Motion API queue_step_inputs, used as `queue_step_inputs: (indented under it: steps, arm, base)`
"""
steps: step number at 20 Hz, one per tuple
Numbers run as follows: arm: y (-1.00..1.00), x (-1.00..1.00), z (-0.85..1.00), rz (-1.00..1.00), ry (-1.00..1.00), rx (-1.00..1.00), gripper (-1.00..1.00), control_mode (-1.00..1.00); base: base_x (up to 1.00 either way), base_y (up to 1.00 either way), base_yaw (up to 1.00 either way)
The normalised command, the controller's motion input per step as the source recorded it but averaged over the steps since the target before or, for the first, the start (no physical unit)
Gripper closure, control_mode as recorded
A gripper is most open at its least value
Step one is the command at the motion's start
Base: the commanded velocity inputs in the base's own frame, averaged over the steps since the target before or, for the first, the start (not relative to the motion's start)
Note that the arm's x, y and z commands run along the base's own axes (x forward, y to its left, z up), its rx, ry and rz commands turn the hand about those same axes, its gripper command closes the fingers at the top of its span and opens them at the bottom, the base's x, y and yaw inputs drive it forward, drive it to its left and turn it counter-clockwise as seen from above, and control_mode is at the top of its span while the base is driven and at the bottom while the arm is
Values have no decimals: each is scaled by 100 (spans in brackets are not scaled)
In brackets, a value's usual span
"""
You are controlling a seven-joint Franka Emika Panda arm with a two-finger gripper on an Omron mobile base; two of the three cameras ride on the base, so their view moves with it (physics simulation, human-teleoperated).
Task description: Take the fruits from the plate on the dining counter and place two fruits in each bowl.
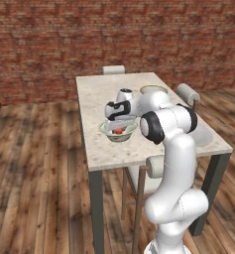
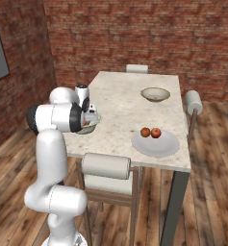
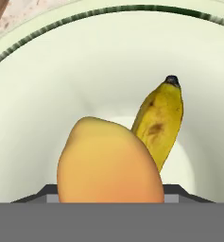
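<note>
While your fingers (image 1: 120,122) grip the orange fruit (image 3: 108,163) low over the green bowl (image 3: 47,85), releasing carelessly could knock the banana (image 3: 160,120) out.

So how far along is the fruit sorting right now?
About halfway. The green-white bowl already has a banana, and the gripper is right above it with an orange-yellow fruit at its fingertips; whether it has let go is unclear. Left: two red fruits on the plate for the tan bowl.
</note>
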Motion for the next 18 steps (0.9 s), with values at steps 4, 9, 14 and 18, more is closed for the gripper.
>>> queue_step_inputs:
  steps: [4, 9, 14, 18]
  arm:
    - [0, -3, 3, 0, 0, 0, -100, -100]
    - [-5, -38, 4, 0, -8, 0, -100, -100]
    - [-36, -53, 24, -1, -5, 1, -100, -100]
    - [-59, -69, 36, -5, 0, 4, -100, -100]
  base:
    - [0, 0, 0]
    - [0, 0, 0]
    - [0, 0, 0]
    - [0, 0, 0]
